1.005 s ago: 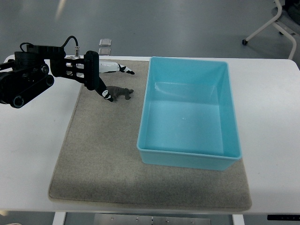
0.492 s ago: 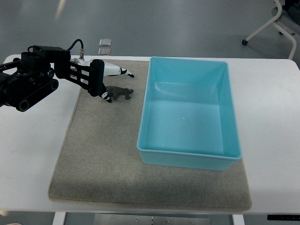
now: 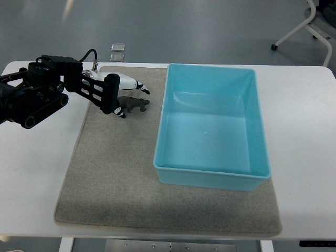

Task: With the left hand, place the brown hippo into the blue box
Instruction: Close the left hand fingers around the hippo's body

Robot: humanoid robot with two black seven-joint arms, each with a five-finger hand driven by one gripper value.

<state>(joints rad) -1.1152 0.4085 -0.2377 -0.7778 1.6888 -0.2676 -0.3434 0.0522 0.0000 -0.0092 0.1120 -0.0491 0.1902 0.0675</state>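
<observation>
Left hand [image 3: 118,94] is what I log first, from the top view: its arm enters from the picture's left edge, black linkages over the white table [image 3: 37,173], and the hand reaches onto the far left part of the grey mat [image 3: 115,178]. Its fingers [image 3: 140,87] are spread apart, white with dark tips; one long finger runs above the toy's back on the far side, and a thumb-like digit angles down toward the toy's tail end. I cannot tell whether that lower digit actually touches the toy. I see nothing clamped between the digits.

Brown hippo [image 3: 134,104] stands on the mat, just beside the hand on its right, head end toward the box. It sits close to the box's left wall but apart from it, near the box's far left corner.

Blue box [image 3: 212,180] lies on the right part of the mat, open side up, interior bare. Beyond the table I note a small clear object [image 3: 117,51] on the floor and a chair base [image 3: 315,23] at upper right.
</observation>
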